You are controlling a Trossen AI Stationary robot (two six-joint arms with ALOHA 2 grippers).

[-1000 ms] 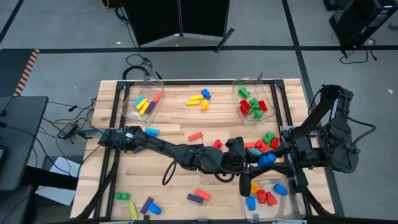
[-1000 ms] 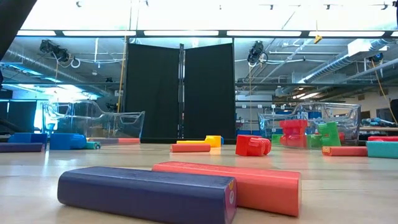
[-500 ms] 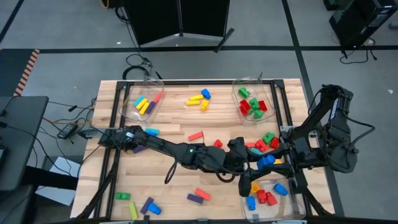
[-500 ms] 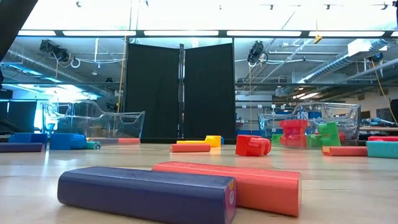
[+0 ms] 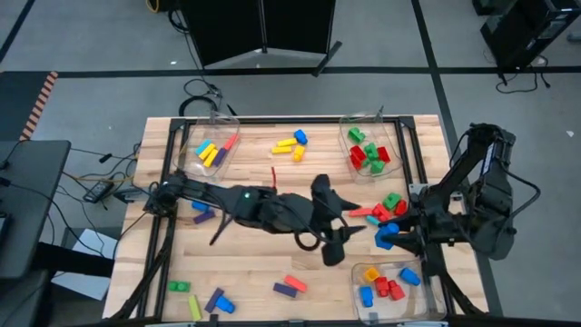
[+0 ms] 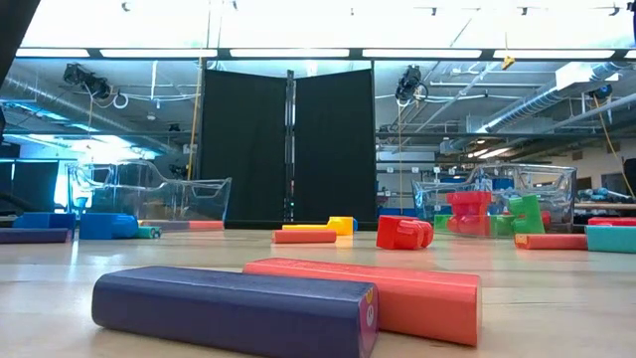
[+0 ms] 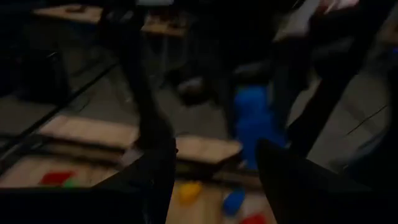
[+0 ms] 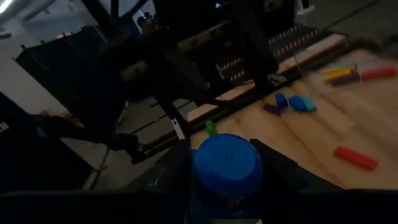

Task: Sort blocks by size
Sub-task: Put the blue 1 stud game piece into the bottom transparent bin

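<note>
R gripper [image 5: 392, 234] at table's right side, fingers clamped on blue block [image 8: 227, 165]. L gripper [image 5: 338, 247] mid-table, fingers apart, empty. Other blocks [image 5: 289, 145] scattered; some in bins [image 5: 349, 136].

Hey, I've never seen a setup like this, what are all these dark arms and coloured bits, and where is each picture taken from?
It is a robot with two dark arms at a wooden table, sorting toy blocks into clear bins. One picture looks straight down, one sits at table height, and two are cameras on the wrists. Loose blocks lie about, such as a purple bar beside a red bar. The right end effector grips a blue block. The left end effector is open and empty, raised above the table's middle.
</note>
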